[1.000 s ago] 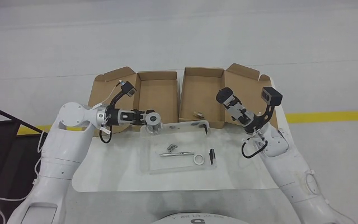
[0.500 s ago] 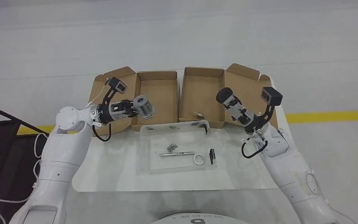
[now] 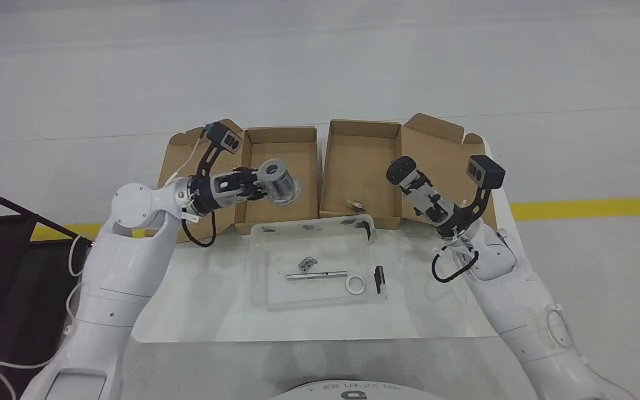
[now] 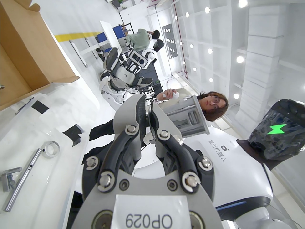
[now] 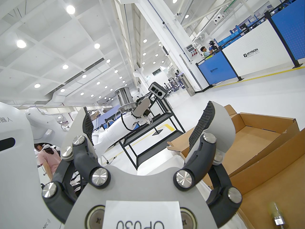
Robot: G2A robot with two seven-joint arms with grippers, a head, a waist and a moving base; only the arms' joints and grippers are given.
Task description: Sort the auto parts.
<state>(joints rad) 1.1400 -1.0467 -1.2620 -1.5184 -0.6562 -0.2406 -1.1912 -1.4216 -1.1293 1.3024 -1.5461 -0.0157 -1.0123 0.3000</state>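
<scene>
The ribbed silver cylinder is pinched by its end in the left gripper, lying sideways up over the left cardboard box. Robot-side of that gripper and lower down, the clear tray has a steel rod, a metal ring, a little grey bracket and a black block. One small fitting sits in the right cardboard box, near the right gripper.

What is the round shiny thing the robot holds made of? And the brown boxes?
The round part in the left gripper looks like metal: silvery grey, bright glints, cut slots, probably a brushed finish. The brown box beneath it and the second box look like plain cardboard: matte, with folded flaps.
</scene>
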